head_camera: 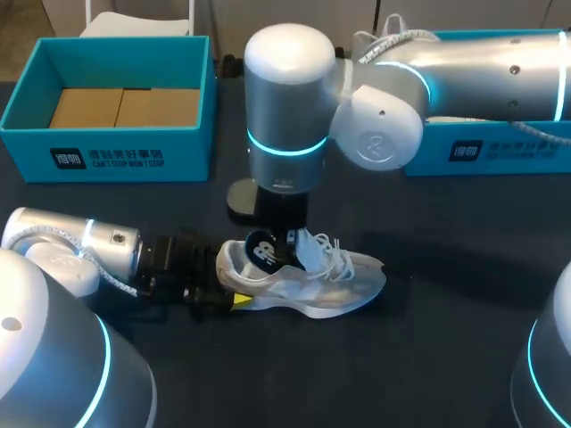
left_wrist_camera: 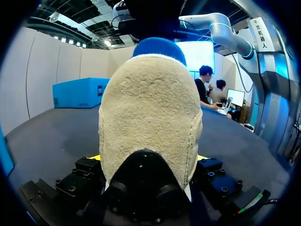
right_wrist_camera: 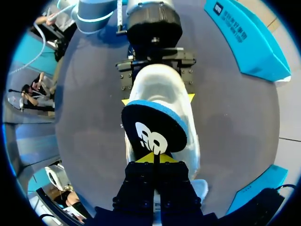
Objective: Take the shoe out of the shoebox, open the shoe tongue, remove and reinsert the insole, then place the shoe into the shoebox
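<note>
The shoe is sitting upright on the counter, well apart from the open shoebox. Its laces are lying loose, and its insole is standing partly out of the opening, heel end up.

The step in hand is looking like either the insole's removal or its return; I cannot tell which. Either way, doing it well is calling for a pull or push along the length of the shoe, not straight up. That way the insole's toe end is sliding freely under the tongue rather than buckling. The heel is needing a firm brace meanwhile, or the whole shoe is likely to be lifting with the insole.

The right end effector is hanging above the shoe and pinching the insole's raised edge, its yellow tips nearly together on the thin foam. The left end effector is lying low along the counter and clamping the heel of the shoe. It is gripping with one yellow tip on each side, spread as wide as the heel.
</note>
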Robot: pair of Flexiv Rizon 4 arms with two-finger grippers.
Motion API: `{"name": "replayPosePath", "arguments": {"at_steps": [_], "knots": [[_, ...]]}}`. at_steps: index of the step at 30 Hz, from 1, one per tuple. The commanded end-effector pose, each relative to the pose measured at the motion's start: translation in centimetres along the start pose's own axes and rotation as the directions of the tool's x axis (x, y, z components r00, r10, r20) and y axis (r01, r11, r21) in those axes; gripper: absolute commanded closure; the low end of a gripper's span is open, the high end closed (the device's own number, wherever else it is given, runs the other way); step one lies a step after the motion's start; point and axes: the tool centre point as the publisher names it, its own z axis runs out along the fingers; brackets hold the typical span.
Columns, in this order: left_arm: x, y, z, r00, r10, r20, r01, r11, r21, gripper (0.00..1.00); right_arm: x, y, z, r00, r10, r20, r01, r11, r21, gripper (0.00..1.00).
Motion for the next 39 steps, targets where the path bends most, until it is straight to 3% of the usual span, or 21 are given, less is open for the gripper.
{"name": "replayPosePath", "arguments": {"at_steps": [1,16,25,26,28,30,31,39], "knots": [[-0.2,0.3,0.2,1.0,0.0,0.0,0.0,1.0,0.0,1.0,-0.3,0.6,-0.9,1.0,-0.021,0.002,0.021,1.0,-0.005,1.0],[-0.2,0.3,0.2,1.0,0.0,0.0,0.0,1.0,0.0,1.0,-1.6,5.0,-3.3,0.996,-0.086,0.029,0.088,0.993,-0.075,1.0],[-0.2,0.3,0.2,1.0,0.0,0.0,0.0,1.0,0.0,1.0,-1.9,5.8,-3.1,0.995,-0.099,0.009,0.099,0.99,-0.097,1.0],[-0.2,0.3,0.2,1.0,0.0,0.0,0.0,1.0,0.0,1.0,-1.8,5.7,-3.1,0.995,-0.099,0.003,0.099,0.99,-0.101,0.95],[-0.2,0.3,0.2,1.0,0.0,0.0,0.0,1.0,0.0,1.0,-1.7,5.7,-3.1,0.995,-0.102,-0.003,0.101,0.989,-0.103,0.65],[-0.2,0.3,0.2,1.0,0.0,0.0,0.0,1.0,0.0,1.0,-1.6,5.6,-3.2,0.994,-0.108,-0.01,0.107,0.989,-0.107,0.1],[-0.2,0.3,0.2,1.0,0.0,0.0,0.0,1.0,0.0,1.0,-1.6,5.5,-3.3,0.994,-0.111,-0.015,0.109,0.989,-0.105,0.0],[-0.2,0.3,0.2,1.0,0.0,0.0,0.0,1.0,0.0,1.0,-1.5,4.8,-3.9,0.985,-0.145,-0.09,0.135,0.985,-0.109,0.0]]}}
